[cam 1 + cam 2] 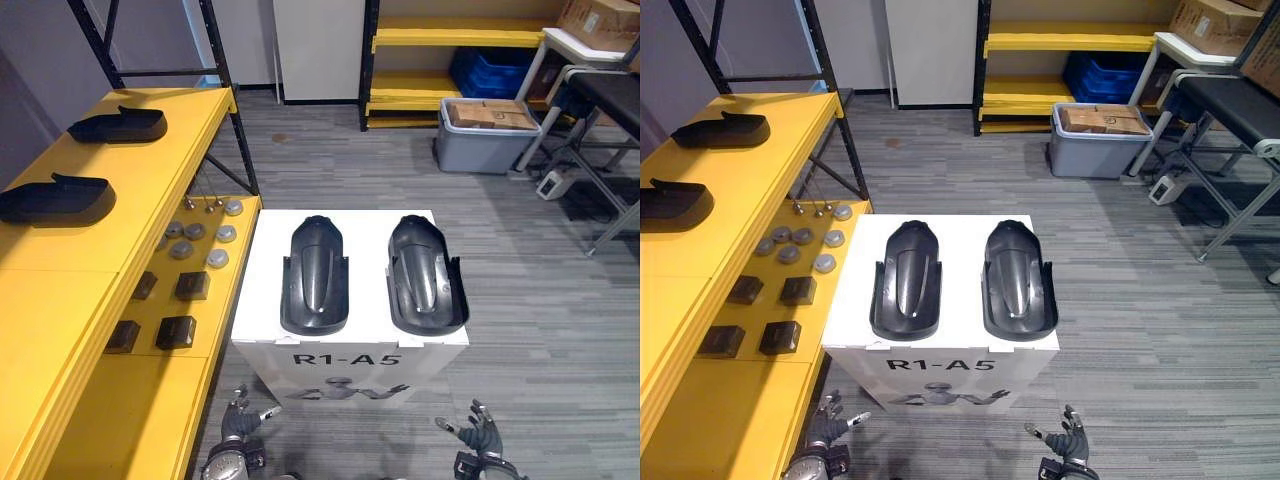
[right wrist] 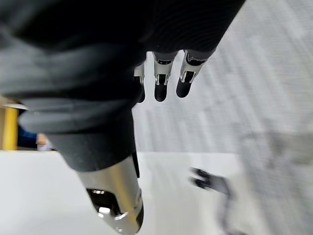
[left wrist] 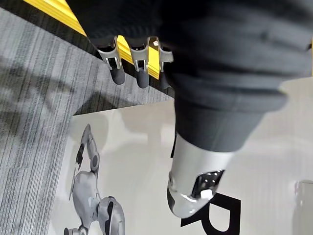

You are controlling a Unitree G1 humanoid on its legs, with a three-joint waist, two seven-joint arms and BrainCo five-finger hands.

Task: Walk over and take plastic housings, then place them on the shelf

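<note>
Two left housings (image 1: 118, 126) sit on yellow shelf (image 1: 60, 300); two centre housings (image 1: 315, 275) wait on white box (image 1: 368, 250); left hand (image 1: 238, 420), right hand (image 1: 478, 428) empty, fingers apart

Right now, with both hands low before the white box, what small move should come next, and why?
Probably lift the right hand toward the right plastic housing atop the white box: both hands are open, empty, below its top.

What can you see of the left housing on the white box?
The left housing is a dark grey, glossy, plastic-looking shell: long, rounded at the far end, a raised hump down its middle, upturned side walls, wider near end. It lies lengthwise on the white box, hump up, apart from the right housing.
</note>
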